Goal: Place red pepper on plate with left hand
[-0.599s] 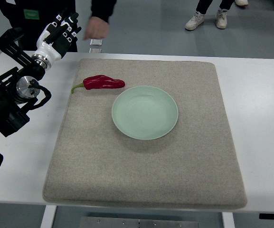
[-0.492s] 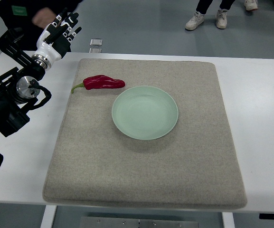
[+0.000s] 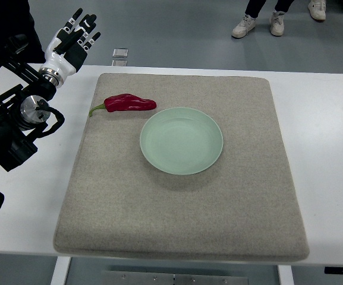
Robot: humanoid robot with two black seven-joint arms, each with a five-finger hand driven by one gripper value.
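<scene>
One red pepper [image 3: 129, 103] lies on its side in the upper left part of the grey mat [image 3: 183, 208], its green stem pointing toward the frame's left edge. Its blunt end sits just beside the upper left rim of the pale green plate [image 3: 181, 141], which rests near the mat's centre and holds nothing. The mat covers most of the white surface [image 3: 332, 154]. At the upper left of the frame the left hand [image 3: 70, 43] is raised above the surface's far corner, well apart from the pepper, its fingers [image 3: 87, 34] spread and holding nothing. A person's shoes [image 3: 259, 25] show at the top edge.
</scene>
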